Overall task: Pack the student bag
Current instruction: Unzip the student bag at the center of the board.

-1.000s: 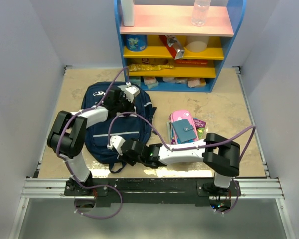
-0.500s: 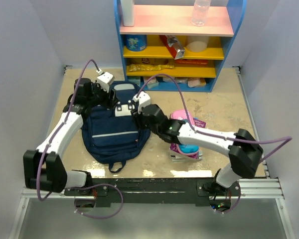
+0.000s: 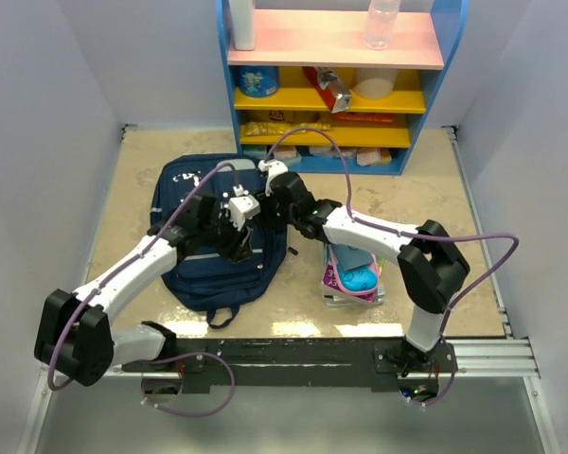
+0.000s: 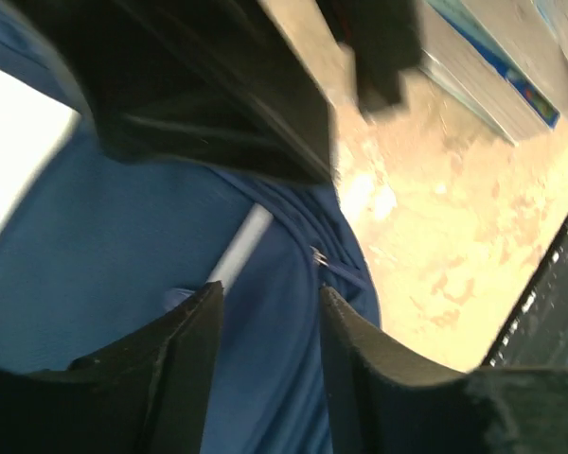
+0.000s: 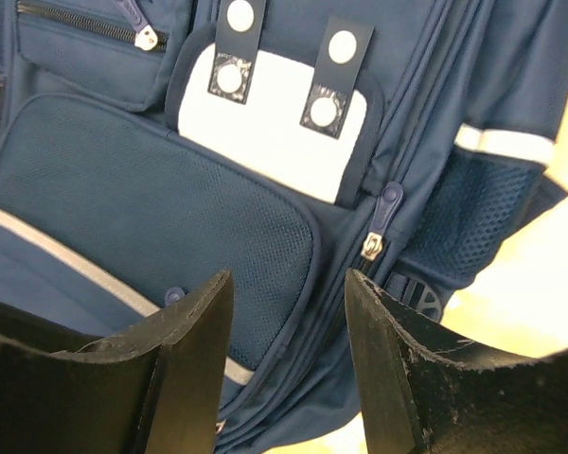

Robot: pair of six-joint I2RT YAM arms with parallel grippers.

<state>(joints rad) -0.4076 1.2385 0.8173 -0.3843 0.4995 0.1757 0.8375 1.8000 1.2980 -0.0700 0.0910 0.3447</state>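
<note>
**A:** Where is the student bag sitting right now?

**B:** The student bag [image 3: 213, 260] is lying flat on the table [image 3: 426, 194], front face up and left of centre. Its top is pointing away from the shelf unit [image 3: 331, 90].

**A:** And what are the pincers doing?

**B:** Both are hovering over it. The left gripper [image 4: 265, 364] is pointing down at the blue fabric beside a light stripe, with its jaws apart and gripping nothing. The right gripper [image 5: 289, 355] is released too, looking down on the white flap pocket [image 5: 275, 132] and a zipper pull [image 5: 383, 210] along the side seam.

**A:** Why are they gathering there?

**B:** I'm guessing they're lining up to open it. The zips are looking closed, so nothing is going in until one arm is pinning the fabric and the other is drawing a pull.

**A:** Is anything getting in the way?

**B:** Mostly the arms themselves. The two grippers are working very near each other and risking a bump. The right arm [image 3: 374, 236] is also reaching across the pile of books and pink things [image 3: 352, 277] just beside the bag, partly covering what is probably waiting to be packed. The shelf unit is standing well apart, so it isn't interfering.
</note>
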